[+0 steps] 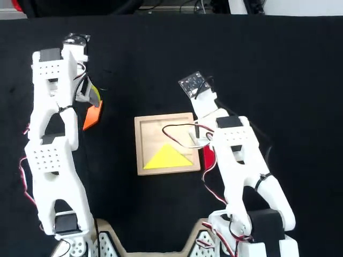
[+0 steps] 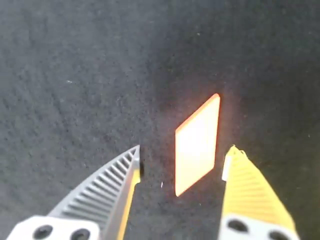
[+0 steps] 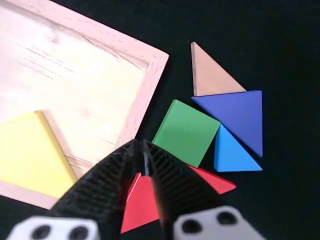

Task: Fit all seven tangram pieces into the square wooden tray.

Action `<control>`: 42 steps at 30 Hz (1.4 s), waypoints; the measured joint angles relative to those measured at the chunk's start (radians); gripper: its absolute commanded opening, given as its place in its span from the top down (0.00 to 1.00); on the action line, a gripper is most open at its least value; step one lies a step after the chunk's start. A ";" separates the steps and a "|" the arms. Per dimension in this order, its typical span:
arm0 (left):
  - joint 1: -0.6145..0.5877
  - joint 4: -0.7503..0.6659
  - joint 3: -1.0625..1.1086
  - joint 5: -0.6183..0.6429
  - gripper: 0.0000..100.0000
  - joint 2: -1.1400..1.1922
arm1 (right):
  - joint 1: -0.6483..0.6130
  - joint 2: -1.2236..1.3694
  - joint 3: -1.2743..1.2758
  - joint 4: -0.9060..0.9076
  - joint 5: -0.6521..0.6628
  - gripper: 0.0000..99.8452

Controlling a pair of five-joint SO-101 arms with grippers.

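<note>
The square wooden tray [image 1: 142,142] lies mid-table with a yellow triangle [image 1: 167,157] inside, also seen as yellow triangle [image 3: 30,160] in tray [image 3: 150,85]. An orange parallelogram [image 1: 92,116] lies left of the tray. My left gripper [image 2: 182,162] hangs open over it, the orange piece [image 2: 197,142] between its fingers but apart from them. My right gripper [image 3: 143,150] is shut and empty by the tray's right edge, above the red triangle [image 3: 142,202]. Beside it lie a green square [image 3: 186,131], dark blue triangle [image 3: 237,115], light blue triangle [image 3: 232,150] and tan triangle [image 3: 210,75].
Black cloth covers the table. The right arm [image 1: 236,155] hides most of the pieces right of the tray in the high view; a bit of red [image 1: 209,157] shows there. Open cloth lies behind the tray.
</note>
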 measured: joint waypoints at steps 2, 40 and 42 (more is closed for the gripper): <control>0.000 0.000 0.000 -0.011 0.73 0.028 | 0.000 0.000 0.002 0.000 0.000 0.99; -0.032 0.054 -0.160 -0.026 0.75 0.250 | 0.000 0.000 0.006 0.000 -0.002 0.99; -0.025 0.054 -0.163 -0.026 0.77 0.253 | 0.000 0.000 0.006 0.000 -0.002 0.99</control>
